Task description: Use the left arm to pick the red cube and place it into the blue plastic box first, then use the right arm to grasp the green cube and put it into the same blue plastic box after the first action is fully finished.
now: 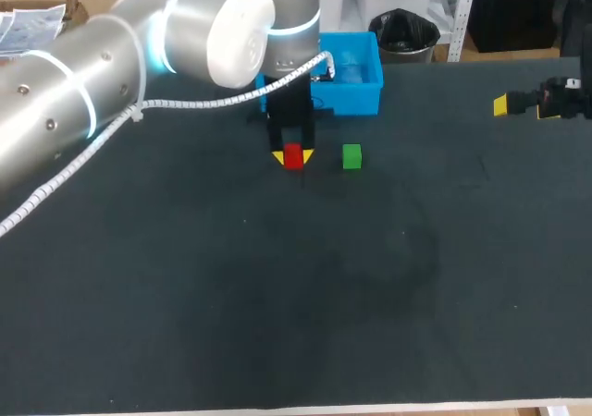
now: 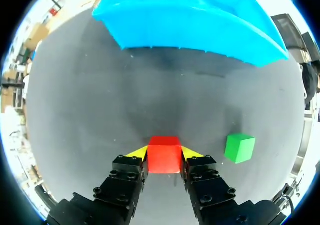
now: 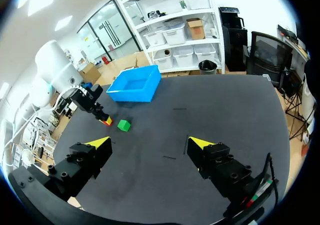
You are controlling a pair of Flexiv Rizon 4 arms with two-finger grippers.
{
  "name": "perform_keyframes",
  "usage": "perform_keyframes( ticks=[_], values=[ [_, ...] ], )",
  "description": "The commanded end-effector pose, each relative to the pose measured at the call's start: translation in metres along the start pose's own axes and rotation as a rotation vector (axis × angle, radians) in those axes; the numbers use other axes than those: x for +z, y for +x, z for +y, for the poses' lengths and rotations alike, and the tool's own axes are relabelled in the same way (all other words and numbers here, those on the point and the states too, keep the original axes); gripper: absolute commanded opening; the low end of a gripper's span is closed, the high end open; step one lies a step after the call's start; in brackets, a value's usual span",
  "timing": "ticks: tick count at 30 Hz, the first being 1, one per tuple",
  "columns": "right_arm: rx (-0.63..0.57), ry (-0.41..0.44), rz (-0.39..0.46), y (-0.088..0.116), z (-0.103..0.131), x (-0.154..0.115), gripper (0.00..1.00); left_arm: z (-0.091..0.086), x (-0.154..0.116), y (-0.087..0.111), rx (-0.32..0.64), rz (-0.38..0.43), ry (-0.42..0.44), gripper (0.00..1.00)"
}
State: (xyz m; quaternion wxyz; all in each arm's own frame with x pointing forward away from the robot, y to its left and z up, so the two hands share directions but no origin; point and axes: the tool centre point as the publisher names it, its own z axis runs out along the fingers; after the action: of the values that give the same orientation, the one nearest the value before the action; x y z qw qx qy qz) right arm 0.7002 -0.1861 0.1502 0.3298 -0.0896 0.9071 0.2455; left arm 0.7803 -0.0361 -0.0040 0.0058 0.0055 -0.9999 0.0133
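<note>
The red cube [image 1: 293, 156] rests on the dark table in front of the blue plastic box [image 1: 370, 97]. My left gripper [image 1: 293, 160] comes straight down over it. In the left wrist view both yellow tips press the red cube [image 2: 164, 155] from its two sides, so this gripper [image 2: 164, 152] is shut on it. The green cube [image 1: 351, 156] sits just to the right of the red one, untouched, beside the fingers [image 2: 239, 148]. My right gripper [image 1: 523, 109] hovers open at the far right edge, well away from both cubes [image 3: 123, 125].
The blue box [image 2: 190, 25] lies just ahead of the left gripper, open-topped. The left arm's white cable [image 1: 185, 104] hangs over the table's back left. The dark table top [image 1: 370, 287] stretches wide in front of the cubes.
</note>
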Motion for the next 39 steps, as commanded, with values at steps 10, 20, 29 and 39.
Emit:
perform_keyframes(
  ticks=[10,20,29,39],
  values=[
    [0.000,0.001,0.000,0.000,0.000,0.000,1.00,-0.004,-0.080,-0.011,0.063,-0.090,0.026,0.00],
    [0.000,0.001,0.000,0.000,0.000,0.000,1.00,-0.006,-0.116,-0.046,0.062,-0.194,0.055,0.00],
    [0.000,0.001,0.000,0.000,0.000,0.000,1.00,-0.010,-0.128,-0.089,0.040,-0.262,0.090,0.00],
    [0.000,0.001,0.000,0.000,0.000,0.000,1.00,-0.008,-0.142,-0.128,0.006,-0.300,0.161,0.00]
  ],
)
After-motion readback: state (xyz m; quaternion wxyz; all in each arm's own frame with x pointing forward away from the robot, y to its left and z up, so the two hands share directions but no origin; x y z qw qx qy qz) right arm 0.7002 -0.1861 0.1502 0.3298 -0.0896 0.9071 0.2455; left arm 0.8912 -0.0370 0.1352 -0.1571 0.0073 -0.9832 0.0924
